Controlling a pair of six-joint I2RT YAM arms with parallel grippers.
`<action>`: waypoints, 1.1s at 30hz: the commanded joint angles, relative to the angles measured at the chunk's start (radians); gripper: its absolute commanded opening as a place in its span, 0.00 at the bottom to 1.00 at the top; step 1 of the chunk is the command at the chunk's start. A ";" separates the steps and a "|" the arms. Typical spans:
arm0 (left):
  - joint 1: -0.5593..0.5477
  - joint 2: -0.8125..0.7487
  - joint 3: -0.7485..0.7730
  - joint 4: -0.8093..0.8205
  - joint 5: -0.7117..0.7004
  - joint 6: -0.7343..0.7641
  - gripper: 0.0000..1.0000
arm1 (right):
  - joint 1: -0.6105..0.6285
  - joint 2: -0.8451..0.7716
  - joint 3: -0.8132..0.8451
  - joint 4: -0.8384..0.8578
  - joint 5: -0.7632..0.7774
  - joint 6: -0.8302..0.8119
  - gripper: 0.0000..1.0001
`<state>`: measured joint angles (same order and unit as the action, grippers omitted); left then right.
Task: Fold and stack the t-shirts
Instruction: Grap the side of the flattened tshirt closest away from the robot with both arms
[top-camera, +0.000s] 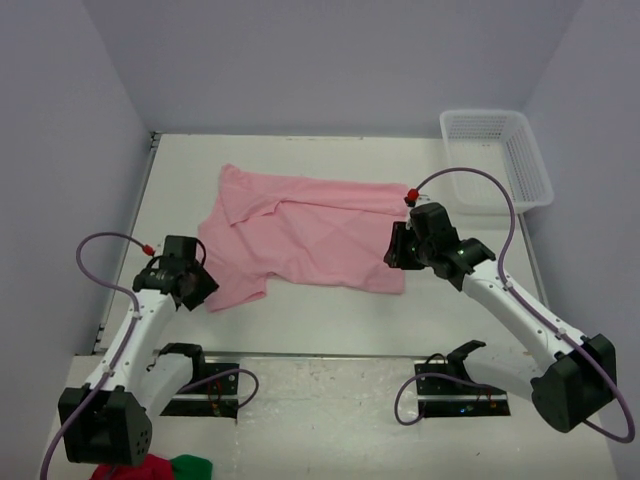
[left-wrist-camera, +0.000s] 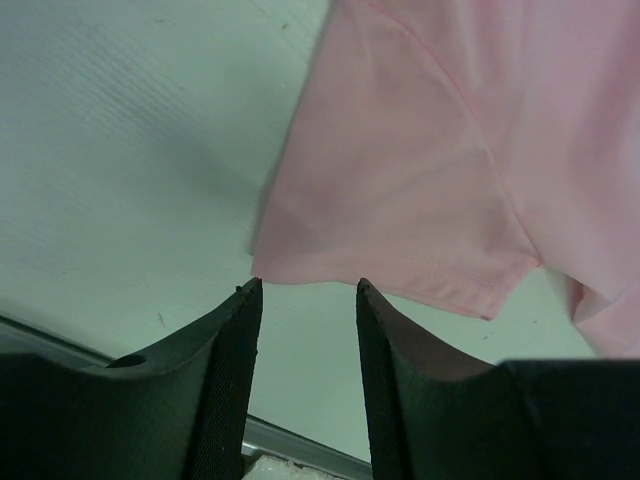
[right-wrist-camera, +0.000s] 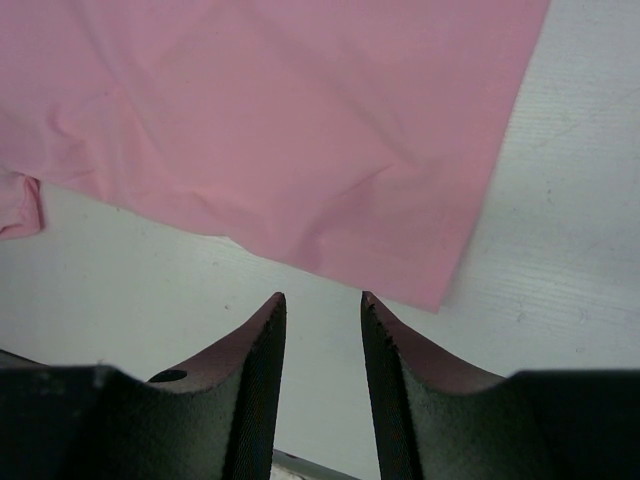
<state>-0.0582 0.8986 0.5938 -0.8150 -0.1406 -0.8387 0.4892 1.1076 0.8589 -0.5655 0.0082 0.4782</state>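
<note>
Both sets of jaws gape empty, left gripper (left-wrist-camera: 308, 288) by the near-left sleeve, right gripper (right-wrist-camera: 322, 298) by the near-right corner of the t-shirt (top-camera: 310, 235) lying mid-table, apparently lined up to pinch it for folding.

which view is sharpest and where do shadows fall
Top view: soft even light, sharp all over, no glare on the table. Left wrist: shirt slightly soft, a dim shadow beside its left edge, fingers dark. Right wrist: shirt crisp, fingers dark, faint shadow along the hem.
</note>
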 joint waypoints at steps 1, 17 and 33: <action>0.009 0.058 0.031 -0.079 -0.062 -0.043 0.45 | 0.002 -0.029 0.003 0.032 -0.016 -0.007 0.38; 0.009 0.295 0.055 -0.023 -0.044 -0.017 0.45 | 0.003 -0.075 -0.020 0.038 -0.048 -0.009 0.38; 0.009 0.421 0.055 0.068 -0.019 0.003 0.33 | 0.003 -0.094 -0.015 0.015 -0.031 -0.001 0.38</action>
<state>-0.0570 1.2999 0.6342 -0.8040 -0.1627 -0.8410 0.4892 1.0389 0.8425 -0.5549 -0.0250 0.4778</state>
